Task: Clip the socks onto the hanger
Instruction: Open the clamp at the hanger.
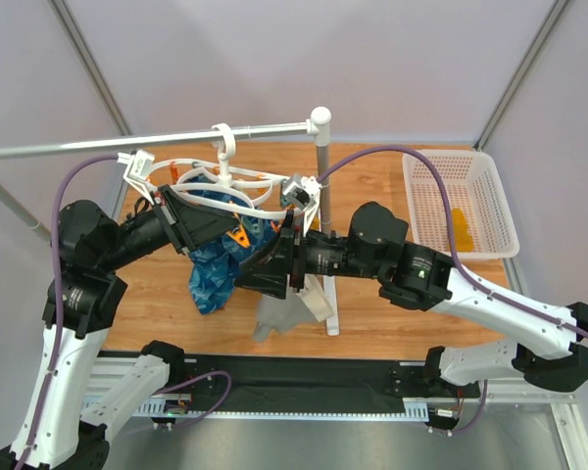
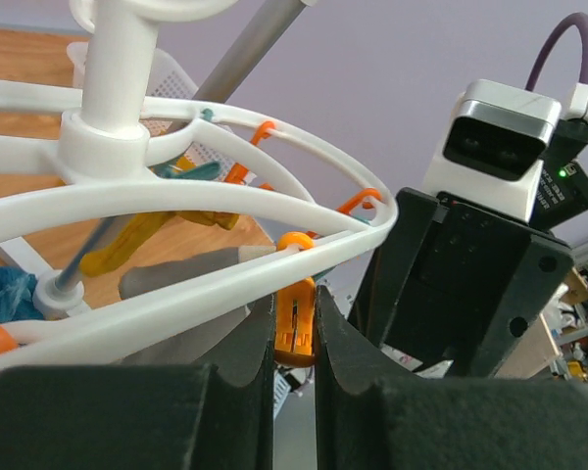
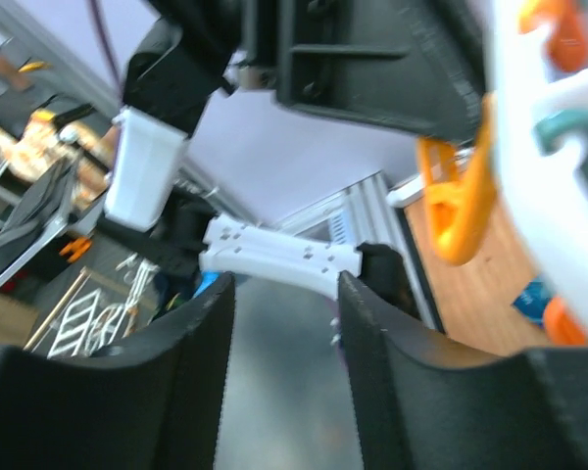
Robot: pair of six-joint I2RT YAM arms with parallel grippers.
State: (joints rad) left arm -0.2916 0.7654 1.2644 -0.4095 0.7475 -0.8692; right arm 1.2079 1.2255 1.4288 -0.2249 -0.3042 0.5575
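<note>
Between the jaws of your left gripper [image 2: 294, 311] sits a clip [image 2: 294, 335] of the hanger [image 2: 176, 201], squeezed probably to open it; your right gripper [image 3: 282, 286] is just beside, jaws apart, empty.

You had a wooden table [image 1: 372, 328] across the middle of the frame. Toward its upper right sat a white mesh basket [image 1: 416, 196] holding a mustard-yellow sock [image 1: 460, 228]. Near the centre, a grey post [image 1: 321, 166] stood on its white foot [image 1: 325, 313].
</note>
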